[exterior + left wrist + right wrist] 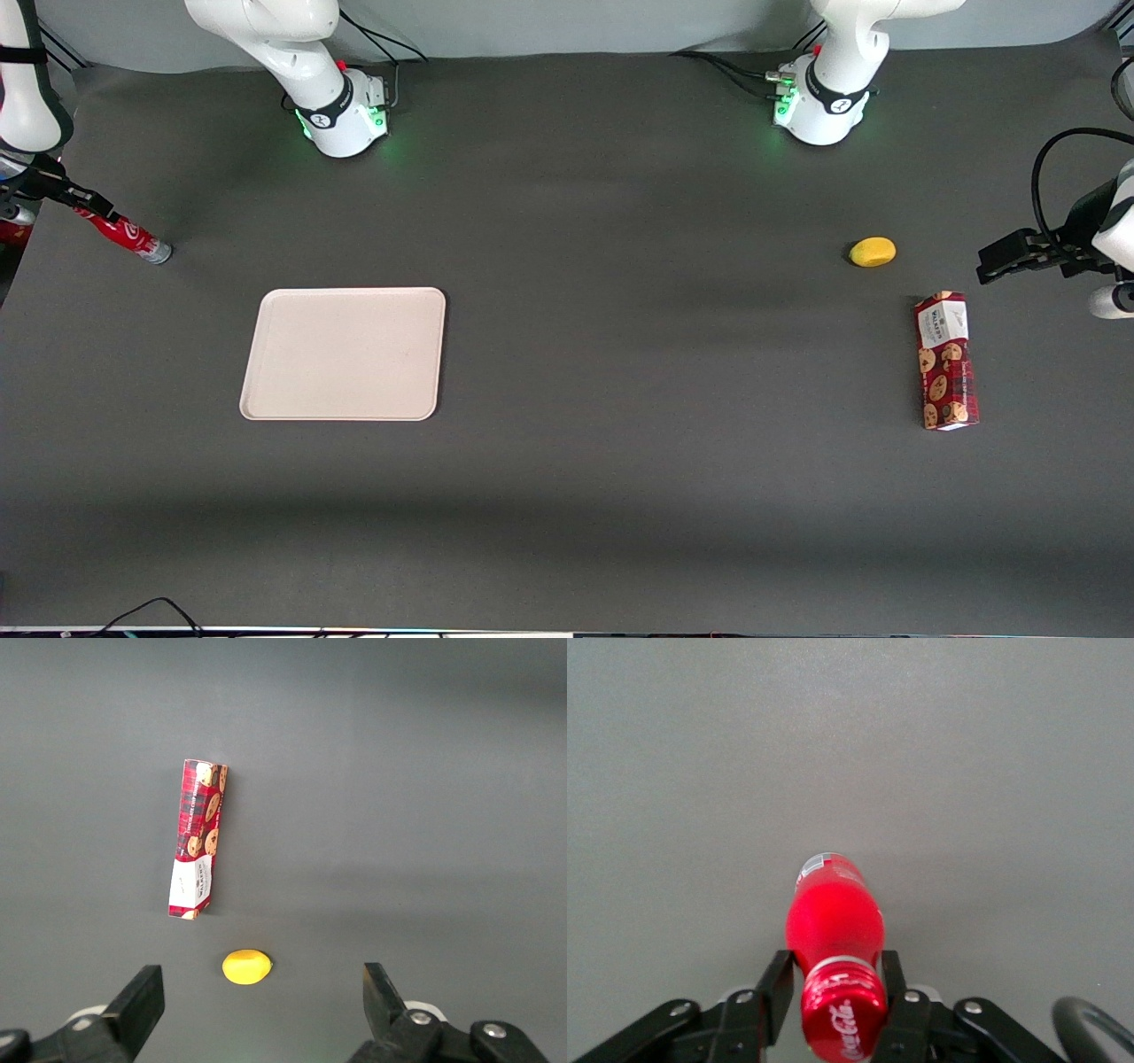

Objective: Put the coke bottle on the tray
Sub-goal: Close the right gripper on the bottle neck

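Note:
The coke bottle (130,238) is a slim red bottle with a white swirl and a silvery base. It stands upright, base downward, at the working arm's end of the table. My gripper (91,215) is closing on its neck just below the red cap. In the right wrist view the coke bottle (834,920) points away from the camera, and the gripper (837,967) has one black finger (776,985) on each side of the neck. The cream-white tray (345,354) lies flat and bare, nearer the front camera than the bottle and a short way toward the table's middle.
A yellow lemon-like object (873,252) and a red cookie-print box (947,361) lie toward the parked arm's end; both also show in the left wrist view, the lemon-like object (245,966) and the box (198,838). The two arm bases (345,120) stand along the back edge.

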Robot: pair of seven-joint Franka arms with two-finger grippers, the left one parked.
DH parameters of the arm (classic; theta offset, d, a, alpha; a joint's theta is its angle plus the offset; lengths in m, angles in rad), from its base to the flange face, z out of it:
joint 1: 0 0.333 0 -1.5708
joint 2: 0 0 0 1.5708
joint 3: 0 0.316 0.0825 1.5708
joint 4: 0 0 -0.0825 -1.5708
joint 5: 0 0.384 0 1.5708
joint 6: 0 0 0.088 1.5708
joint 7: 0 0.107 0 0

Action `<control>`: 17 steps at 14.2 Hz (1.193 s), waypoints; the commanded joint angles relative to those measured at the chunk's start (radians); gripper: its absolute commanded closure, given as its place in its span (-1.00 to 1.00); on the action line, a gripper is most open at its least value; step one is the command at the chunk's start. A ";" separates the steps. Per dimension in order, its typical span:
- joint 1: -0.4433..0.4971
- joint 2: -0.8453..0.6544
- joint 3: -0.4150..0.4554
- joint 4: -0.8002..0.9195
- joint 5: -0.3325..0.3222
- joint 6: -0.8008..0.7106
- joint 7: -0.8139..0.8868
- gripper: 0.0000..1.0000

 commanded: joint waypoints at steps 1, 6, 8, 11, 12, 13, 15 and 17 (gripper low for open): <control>-0.002 0.005 -0.004 -0.007 0.019 0.023 -0.039 1.00; 0.008 0.010 0.028 0.013 0.019 0.006 -0.025 1.00; 0.008 -0.005 0.044 0.056 0.019 -0.058 -0.023 1.00; 0.008 -0.033 0.073 0.153 0.019 -0.214 -0.011 1.00; 0.008 -0.045 0.080 0.167 0.019 -0.231 -0.008 1.00; 0.008 -0.060 0.090 0.186 0.019 -0.254 -0.003 1.00; 0.008 -0.096 0.131 0.261 0.019 -0.364 0.024 1.00; 0.008 -0.113 0.172 0.369 0.019 -0.490 0.041 1.00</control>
